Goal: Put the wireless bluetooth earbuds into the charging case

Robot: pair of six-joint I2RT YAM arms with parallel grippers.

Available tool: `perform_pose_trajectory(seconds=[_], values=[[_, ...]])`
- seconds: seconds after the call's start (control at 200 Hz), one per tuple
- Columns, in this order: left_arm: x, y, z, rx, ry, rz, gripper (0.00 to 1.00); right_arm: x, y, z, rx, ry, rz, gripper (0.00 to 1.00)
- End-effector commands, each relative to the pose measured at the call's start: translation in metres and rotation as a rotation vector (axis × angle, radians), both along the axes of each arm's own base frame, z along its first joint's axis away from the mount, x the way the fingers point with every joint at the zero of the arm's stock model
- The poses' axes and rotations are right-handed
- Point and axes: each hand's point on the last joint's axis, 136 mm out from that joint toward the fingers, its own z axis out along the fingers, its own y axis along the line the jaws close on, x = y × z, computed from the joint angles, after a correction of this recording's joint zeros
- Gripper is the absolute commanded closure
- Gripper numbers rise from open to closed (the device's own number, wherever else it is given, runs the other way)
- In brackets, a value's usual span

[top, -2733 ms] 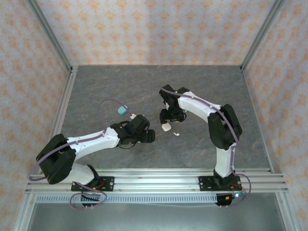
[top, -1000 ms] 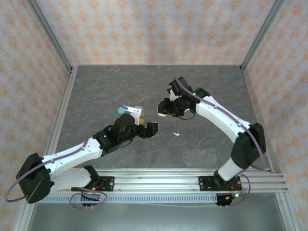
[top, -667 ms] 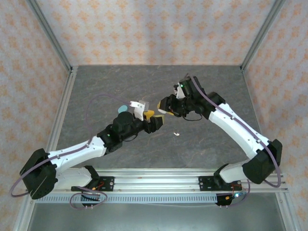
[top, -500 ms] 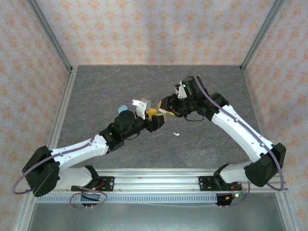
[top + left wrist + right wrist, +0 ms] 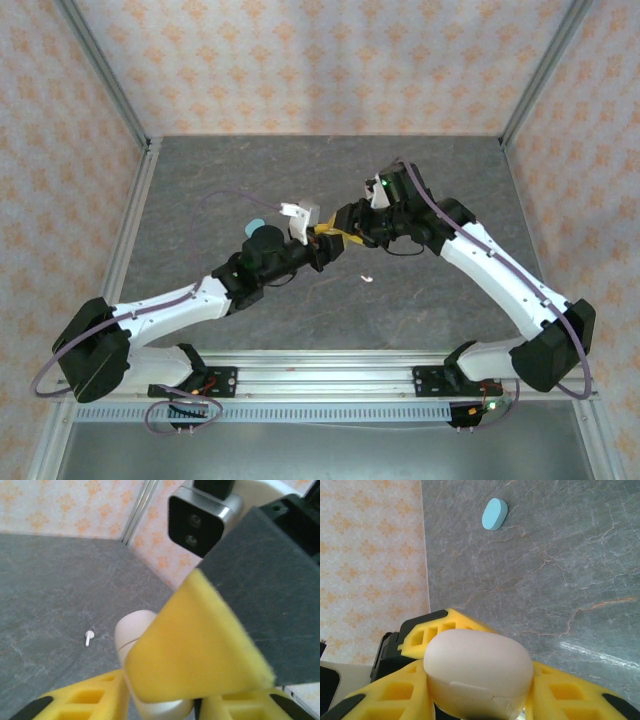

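A white pebble-shaped charging case (image 5: 477, 665) with its lid down hangs above the mid-table. My right gripper (image 5: 477, 680) is shut on it, one yellow finger on each side. My left gripper (image 5: 160, 700) has come in from the opposite side. Its fingers press against the same case (image 5: 135, 630), and one of them (image 5: 435, 627) shows behind the case. In the top view both grippers, left (image 5: 323, 242) and right (image 5: 341, 234), meet tip to tip. One white earbud (image 5: 366, 279) with a short stem lies on the table, apart from both grippers (image 5: 88, 638).
A pale teal pebble-shaped case (image 5: 256, 224) (image 5: 494, 514) lies on the grey stone-patterned table (image 5: 420, 180), beside my left forearm. Patterned walls and metal rails (image 5: 130, 230) close in the table on three sides.
The right gripper lifted the white case off the table and carried it left. The left arm reached up to meet it, and its jaws narrowed from wide open onto the case.
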Motion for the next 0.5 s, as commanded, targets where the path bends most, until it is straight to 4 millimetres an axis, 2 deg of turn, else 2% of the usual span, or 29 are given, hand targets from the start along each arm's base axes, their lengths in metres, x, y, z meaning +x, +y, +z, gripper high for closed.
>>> perform_pose_trajectory(seconds=[0.0,0.075,0.24,0.365,0.445,0.495], values=[[0.006,-0.003,0.025,-0.058,-0.035,0.013,0.76,-0.007,0.001,0.019,0.053,-0.038,0.014,0.59],[0.006,-0.003,0.025,-0.060,-0.029,0.014,0.83,-0.007,0.001,0.021,0.058,-0.048,0.015,0.56],[0.006,-0.001,0.027,-0.069,-0.016,0.022,0.89,-0.008,-0.001,0.030,0.068,-0.090,0.018,0.44],[0.004,0.001,0.030,-0.080,0.004,0.020,0.92,-0.008,-0.006,0.048,0.090,-0.149,0.016,0.32],[0.001,0.004,0.033,-0.090,0.017,0.012,0.92,-0.007,-0.012,0.062,0.118,-0.191,0.010,0.26],[-0.001,0.008,0.036,-0.107,0.027,0.007,0.93,-0.002,-0.016,0.065,0.125,-0.206,0.004,0.24]])
